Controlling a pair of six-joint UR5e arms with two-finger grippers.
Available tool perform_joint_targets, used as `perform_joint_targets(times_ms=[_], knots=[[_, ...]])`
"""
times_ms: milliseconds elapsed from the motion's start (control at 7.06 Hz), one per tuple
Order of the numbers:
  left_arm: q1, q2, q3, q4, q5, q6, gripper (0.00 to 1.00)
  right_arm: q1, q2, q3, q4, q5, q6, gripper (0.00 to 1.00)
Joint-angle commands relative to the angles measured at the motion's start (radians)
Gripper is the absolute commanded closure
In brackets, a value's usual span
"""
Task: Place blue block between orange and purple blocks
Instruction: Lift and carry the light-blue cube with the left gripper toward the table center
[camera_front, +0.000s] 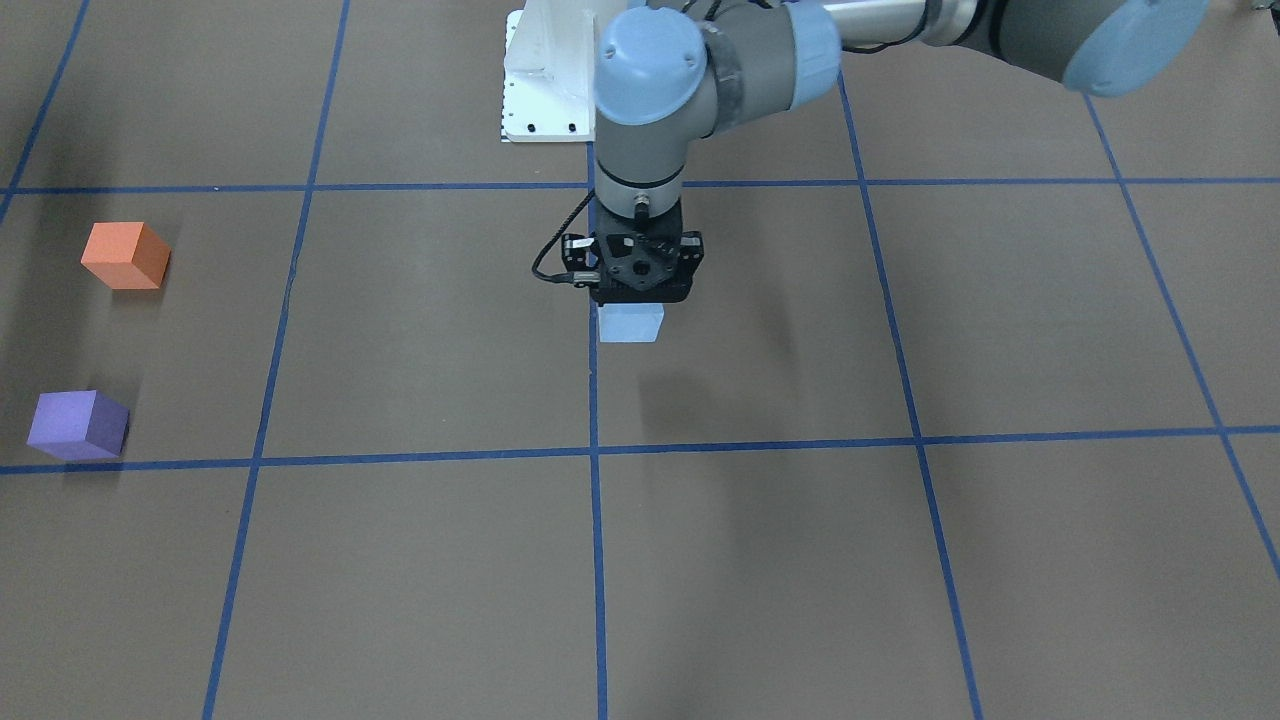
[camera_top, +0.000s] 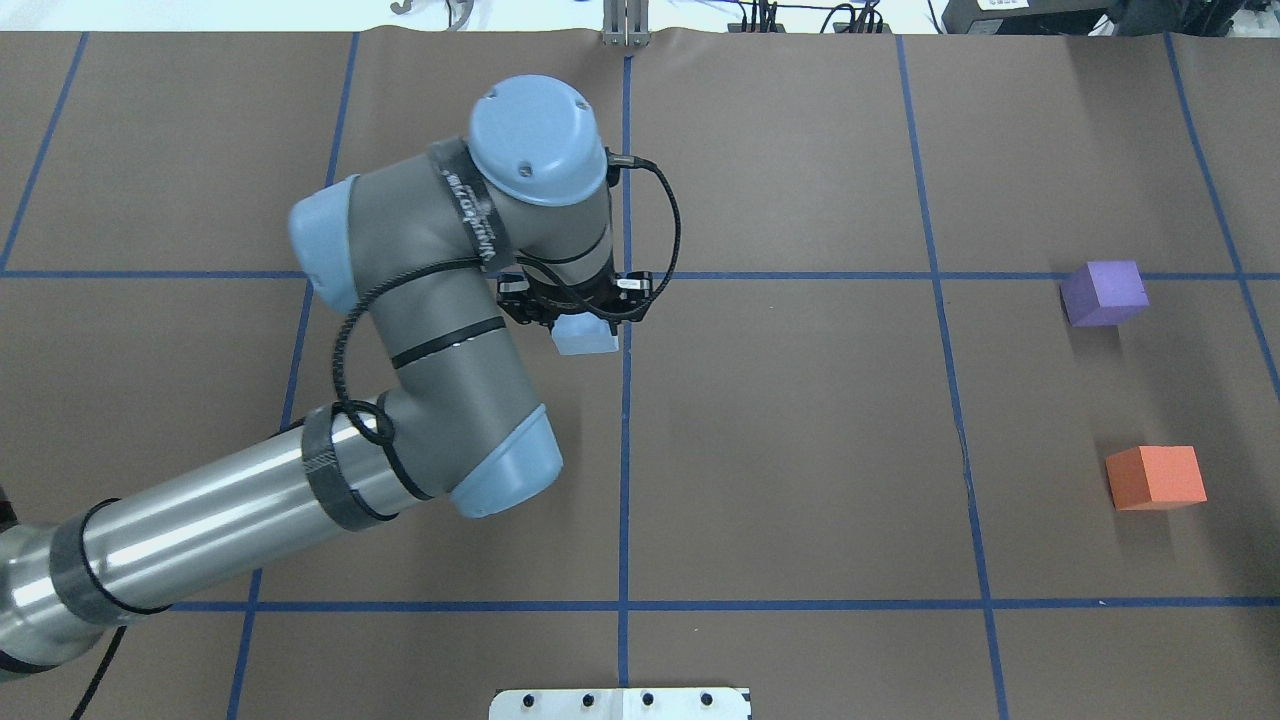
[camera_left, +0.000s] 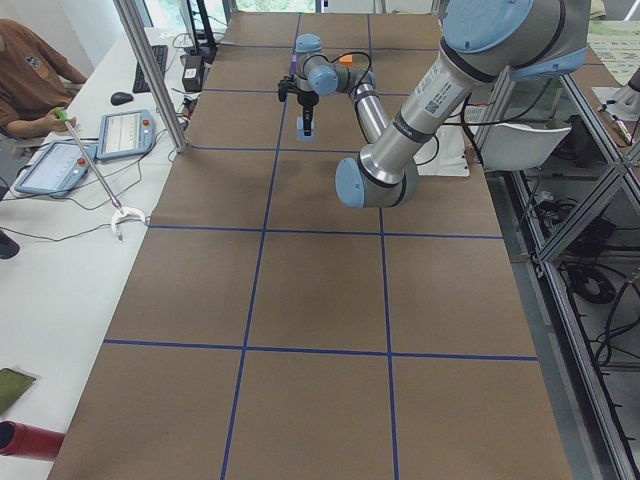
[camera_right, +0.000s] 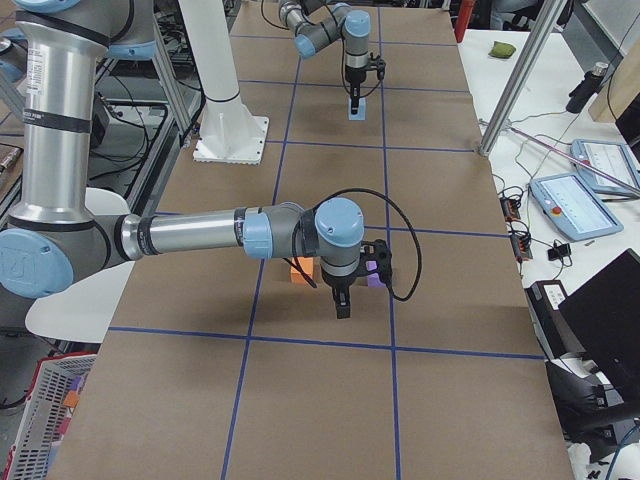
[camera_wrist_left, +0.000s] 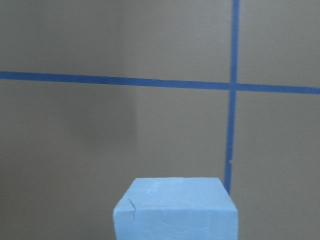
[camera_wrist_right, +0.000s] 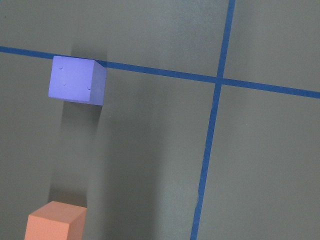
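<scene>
My left gripper (camera_front: 640, 295) is shut on the light blue block (camera_front: 630, 323) and holds it a little above the table's middle; the block also shows in the overhead view (camera_top: 585, 338) and the left wrist view (camera_wrist_left: 175, 210). The orange block (camera_top: 1155, 477) and the purple block (camera_top: 1103, 292) stand apart on the table, far to the robot's right, with a gap between them. Both also show in the right wrist view: purple (camera_wrist_right: 77, 79), orange (camera_wrist_right: 52, 222). My right gripper (camera_right: 341, 300) shows only in the exterior right view, by those two blocks; I cannot tell whether it is open or shut.
Blue tape lines (camera_top: 625, 450) divide the brown table into squares. The white robot base plate (camera_front: 545, 90) sits at the robot's edge. An operator (camera_left: 35, 85) and tablets (camera_left: 125, 133) are on a side bench beyond the table's far edge.
</scene>
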Motion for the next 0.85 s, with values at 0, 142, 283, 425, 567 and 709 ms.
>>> perform_joint_targets(times_ms=[0, 142, 283, 425, 567, 709], knots=[[0.056, -0.058, 0.165, -0.089, 0.066, 0.004, 1.0, 0.0, 0.006, 0.004, 0.0, 0.015, 0.0, 0.0], [0.064, -0.057, 0.208, -0.137, 0.073, 0.005, 1.0, 0.0, 0.021, 0.004, 0.0, 0.021, 0.002, 0.0], [0.066, -0.059, 0.234, -0.142, 0.073, 0.013, 1.0, 0.0, 0.027, 0.005, 0.0, 0.027, 0.002, 0.0], [0.07, -0.058, 0.238, -0.142, 0.073, 0.013, 0.9, 0.0, 0.037, 0.013, 0.0, 0.029, 0.002, 0.0], [0.072, -0.057, 0.244, -0.14, 0.071, 0.011, 0.38, 0.0, 0.053, 0.014, 0.0, 0.036, 0.034, 0.0], [0.072, -0.056, 0.244, -0.139, 0.071, 0.011, 0.0, -0.002, 0.088, 0.02, 0.0, 0.048, 0.095, 0.0]])
